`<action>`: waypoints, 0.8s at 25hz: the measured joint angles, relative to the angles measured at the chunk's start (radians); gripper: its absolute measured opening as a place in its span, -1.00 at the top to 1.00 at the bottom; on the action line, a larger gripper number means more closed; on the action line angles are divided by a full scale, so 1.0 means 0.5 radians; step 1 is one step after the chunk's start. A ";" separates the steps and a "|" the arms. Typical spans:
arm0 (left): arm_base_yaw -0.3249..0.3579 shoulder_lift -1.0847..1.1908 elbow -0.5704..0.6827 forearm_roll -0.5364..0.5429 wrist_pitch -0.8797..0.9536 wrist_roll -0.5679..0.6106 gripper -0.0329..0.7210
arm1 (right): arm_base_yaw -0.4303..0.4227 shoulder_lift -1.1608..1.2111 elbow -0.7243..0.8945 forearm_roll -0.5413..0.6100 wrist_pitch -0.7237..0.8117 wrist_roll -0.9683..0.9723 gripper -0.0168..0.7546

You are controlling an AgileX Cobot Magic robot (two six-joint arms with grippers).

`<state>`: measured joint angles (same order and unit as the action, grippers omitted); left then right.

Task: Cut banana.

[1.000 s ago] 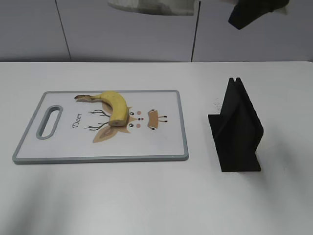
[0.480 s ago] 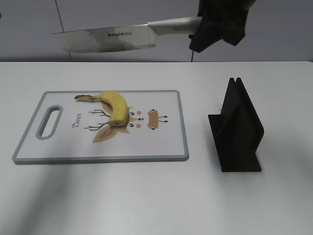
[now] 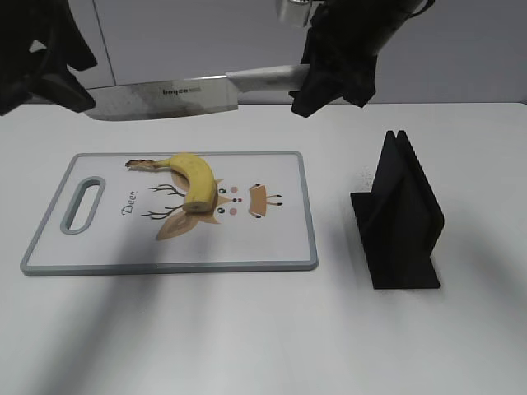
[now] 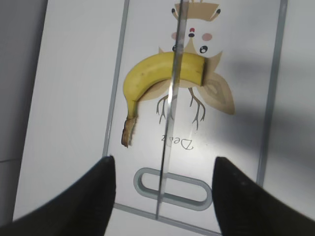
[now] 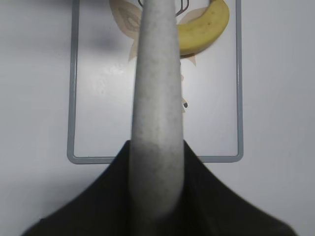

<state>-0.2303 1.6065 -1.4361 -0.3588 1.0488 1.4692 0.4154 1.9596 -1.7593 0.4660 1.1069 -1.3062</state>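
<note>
Left pincer [image 3: 45, 70], fingers spread and empty, hovers above the handle end of the grey-rimmed white cutting board [image 3: 305, 214], placed around the tip of the knife blade. The curved yellow banana [image 3: 193, 179] lies on the board's deer print. Right pincer [image 3: 333, 70] grips the grey handle of the broad steel knife [image 3: 165, 97], blade level over the banana. Black knife stand [image 3: 399, 218] sits empty on the white bench [image 3: 247, 329].

A white table [image 3: 247, 329] stands before a grey panelled wall [image 3: 206, 41].
</note>
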 joint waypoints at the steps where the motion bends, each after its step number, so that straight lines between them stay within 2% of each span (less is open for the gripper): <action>1: -0.004 0.034 0.000 0.005 -0.014 0.000 -0.66 | 0.000 0.015 -0.003 0.011 -0.004 -0.002 0.50; 7: -0.008 0.155 0.000 0.012 -0.114 0.004 -0.65 | 0.000 0.070 -0.006 0.084 -0.080 -0.004 0.50; 10: -0.010 0.167 0.000 0.012 -0.159 0.006 -0.53 | 0.000 0.071 -0.010 0.097 -0.128 -0.009 0.50; 13: -0.013 0.178 -0.003 0.005 -0.187 0.006 -0.20 | 0.000 0.085 -0.010 0.106 -0.135 -0.009 0.50; 18: -0.014 0.180 -0.005 -0.011 -0.197 0.006 0.63 | 0.000 0.131 -0.010 0.139 -0.135 -0.011 0.50; 20: -0.014 0.182 -0.006 -0.011 -0.199 0.008 0.81 | 0.000 0.138 -0.010 0.150 -0.132 -0.013 0.50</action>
<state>-0.2374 1.6976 -1.4389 -0.3645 0.9492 1.4734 0.4154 2.0286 -1.7643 0.5412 1.0407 -1.3127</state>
